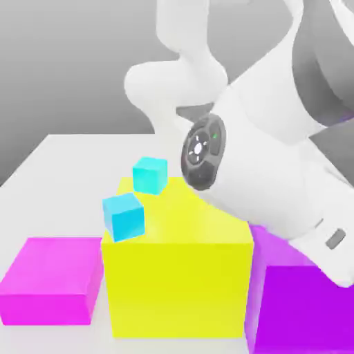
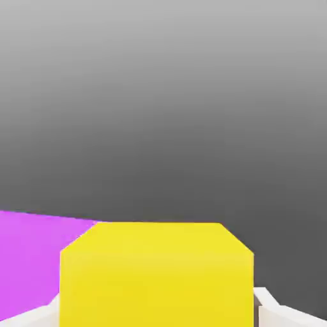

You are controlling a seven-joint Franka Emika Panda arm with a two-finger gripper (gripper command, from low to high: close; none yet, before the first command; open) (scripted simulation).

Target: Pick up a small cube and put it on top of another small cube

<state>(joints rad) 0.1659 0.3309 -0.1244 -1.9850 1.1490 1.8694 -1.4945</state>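
Clamping small yellow cube (image 2: pixel 156 268), pincer (image 2: pixel 159 317) narrow around it; cube plain, bright yellow, bevelled corners.

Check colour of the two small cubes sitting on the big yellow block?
Both small cubes are cyan, clearest in the exterior view.

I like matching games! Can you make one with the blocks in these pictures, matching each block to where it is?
Things:
1. cyan cubes
2. magenta block
3. purple block
4. yellow block

Places:
A. at the exterior view's left, on the table
B. in the middle, between two flat blocks
C. on top of the yellow block
D. at the exterior view's right, under the arm

Pairs: 1-C, 2-A, 3-D, 4-B
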